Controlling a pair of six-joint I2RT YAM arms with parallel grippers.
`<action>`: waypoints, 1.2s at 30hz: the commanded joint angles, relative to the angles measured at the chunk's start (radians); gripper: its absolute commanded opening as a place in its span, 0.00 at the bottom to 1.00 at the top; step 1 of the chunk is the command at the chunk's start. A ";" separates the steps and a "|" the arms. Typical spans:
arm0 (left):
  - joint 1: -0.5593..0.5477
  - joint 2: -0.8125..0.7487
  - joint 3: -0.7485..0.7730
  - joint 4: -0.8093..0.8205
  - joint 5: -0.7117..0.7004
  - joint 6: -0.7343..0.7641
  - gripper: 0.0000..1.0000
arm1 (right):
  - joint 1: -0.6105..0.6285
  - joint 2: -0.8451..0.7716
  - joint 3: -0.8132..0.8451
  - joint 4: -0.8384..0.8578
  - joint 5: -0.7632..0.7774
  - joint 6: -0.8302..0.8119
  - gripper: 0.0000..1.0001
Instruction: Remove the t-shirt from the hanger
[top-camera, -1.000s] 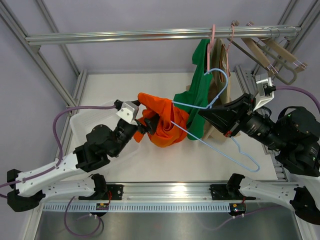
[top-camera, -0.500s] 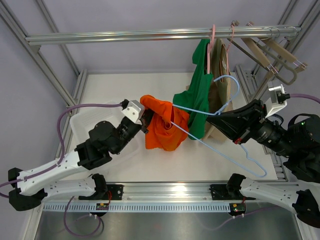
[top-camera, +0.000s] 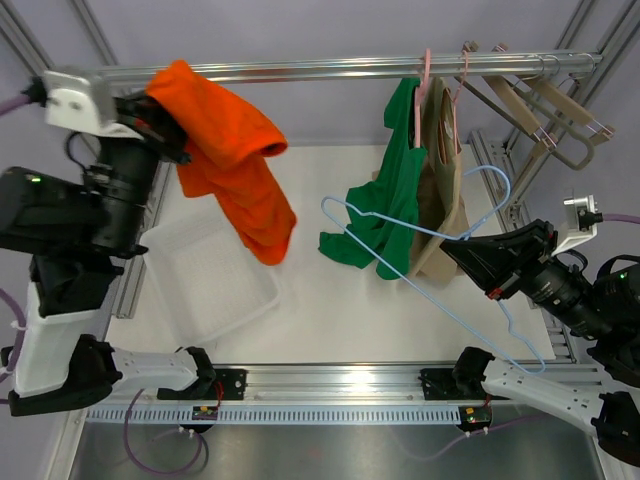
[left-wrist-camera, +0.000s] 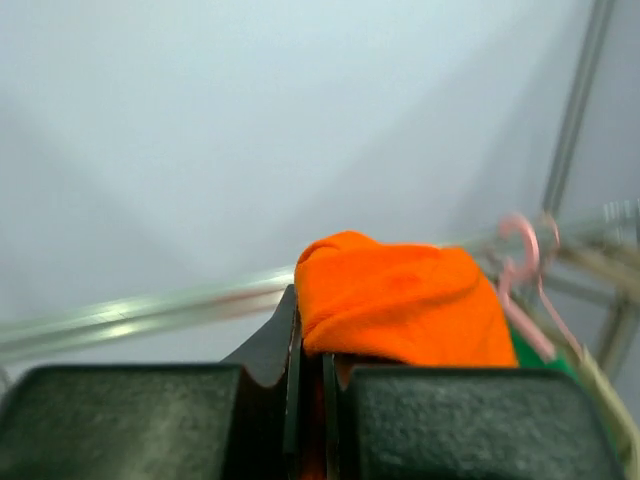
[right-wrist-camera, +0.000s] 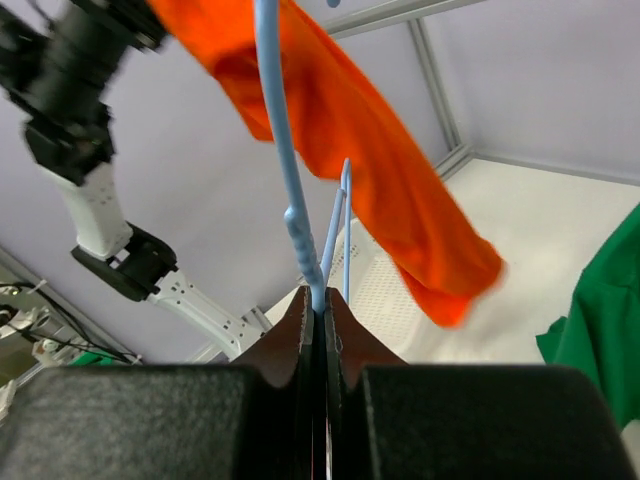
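Left hand (left-wrist-camera: 310, 345) clamps the t-shirt (left-wrist-camera: 400, 305) — right hand (right-wrist-camera: 318, 312) pinches the hanger (right-wrist-camera: 286, 170).

The left arm (top-camera: 60, 220) and the right arm (top-camera: 585, 300) have black round joint housings and white links near the bases. Each wrist carries a white camera block (top-camera: 75, 100) and a thin purple cable (top-camera: 148, 440).

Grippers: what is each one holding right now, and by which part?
Left gripper pinches a bunched fold of the orange t-shirt; right gripper pinches the blue hanger by its wire, near the hook.
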 joint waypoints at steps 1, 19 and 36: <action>0.004 0.051 0.175 -0.018 -0.090 0.147 0.00 | -0.002 0.018 -0.001 -0.011 0.064 -0.036 0.00; 0.227 -0.365 -0.639 0.197 -0.095 -0.059 0.00 | -0.002 0.159 -0.073 0.069 -0.075 -0.029 0.00; 0.302 -0.240 -0.293 0.035 -0.018 -0.016 0.00 | -0.004 0.202 -0.072 0.087 -0.092 -0.021 0.00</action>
